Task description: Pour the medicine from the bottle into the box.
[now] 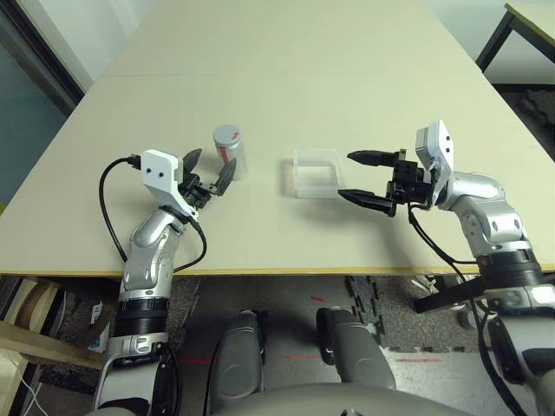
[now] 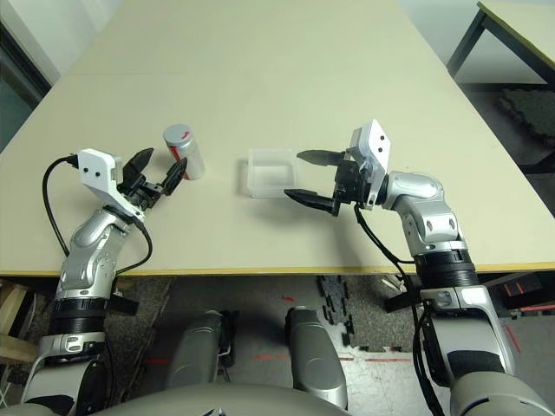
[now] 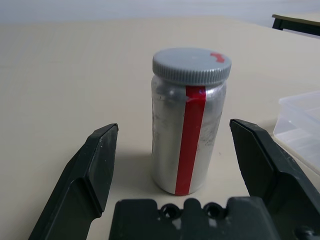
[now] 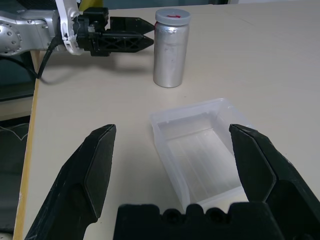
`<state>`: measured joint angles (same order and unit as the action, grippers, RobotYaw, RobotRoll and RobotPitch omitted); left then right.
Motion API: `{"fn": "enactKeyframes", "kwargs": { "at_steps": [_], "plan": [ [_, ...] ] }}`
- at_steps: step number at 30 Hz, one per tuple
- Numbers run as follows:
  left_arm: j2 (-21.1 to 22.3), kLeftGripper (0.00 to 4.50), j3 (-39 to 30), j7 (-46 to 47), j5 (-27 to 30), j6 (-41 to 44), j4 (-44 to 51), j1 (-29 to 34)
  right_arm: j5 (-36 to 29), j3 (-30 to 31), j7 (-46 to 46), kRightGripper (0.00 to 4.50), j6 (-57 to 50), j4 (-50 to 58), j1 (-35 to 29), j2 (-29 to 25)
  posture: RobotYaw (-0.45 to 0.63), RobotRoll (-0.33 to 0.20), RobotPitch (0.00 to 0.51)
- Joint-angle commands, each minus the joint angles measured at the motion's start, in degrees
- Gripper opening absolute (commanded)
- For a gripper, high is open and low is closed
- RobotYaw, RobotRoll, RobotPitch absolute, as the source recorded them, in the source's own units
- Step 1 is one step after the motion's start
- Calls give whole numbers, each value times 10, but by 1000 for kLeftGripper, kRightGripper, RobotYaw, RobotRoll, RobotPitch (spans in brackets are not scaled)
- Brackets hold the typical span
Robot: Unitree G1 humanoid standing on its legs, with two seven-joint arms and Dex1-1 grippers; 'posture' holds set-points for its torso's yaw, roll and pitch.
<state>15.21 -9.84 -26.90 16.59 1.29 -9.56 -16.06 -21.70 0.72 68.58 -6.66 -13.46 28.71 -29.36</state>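
While the bottle (image 3: 190, 122) stands upright on the bench (image 1: 286, 78) with its grey cap (image 3: 192, 65) on, the left hand (image 1: 209, 172) sits just short of it with fingers spread wide, nothing between them yet. From the left wrist view the bottle lies straight ahead of that hand, centred in the gap and clear of both fingers (image 3: 82, 185). The box (image 1: 316, 172), clear and open-topped, rests on the bench beyond the bottle from the left hand, and directly ahead of the right hand (image 1: 362, 178), whose fingers are likewise spread and empty, one tip close to the box's near wall. No medicine can be made out; presumably it is inside the closed bottle.

The step in hand looks to be taking hold of the bottle. To do it well, the left hand should ease forward until the fingers flank the body below the cap, around the middle of the red stripe, then close squarely so the smooth cylinder does not twist or skid away. Gripping low leaves the cap free, which will probably have to come off before any pouring. A fast or off-centre approach risks knocking the bottle toward the box.
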Motion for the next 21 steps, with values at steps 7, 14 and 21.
{"fn": "enactKeyframes", "kwargs": {
  "at_steps": [7, 14, 21],
  "plan": [
    [-16, 4481, 20, 7, -16, -11, -32, -20, 2, 0, -10, 4500, 8, 15, -13, 0, -121, 0, 146],
    [-21, 4481, 25, 14, -23, -23, -80, -55, 1, 0, -16, 4500, 7, 23, -19, -1, -136, 0, 144],
    [-36, 4481, 28, 28, -38, -49, -155, -106, 2, 1, -24, 4500, 5, 31, -22, 1, -154, 0, 142]
  ]
}}
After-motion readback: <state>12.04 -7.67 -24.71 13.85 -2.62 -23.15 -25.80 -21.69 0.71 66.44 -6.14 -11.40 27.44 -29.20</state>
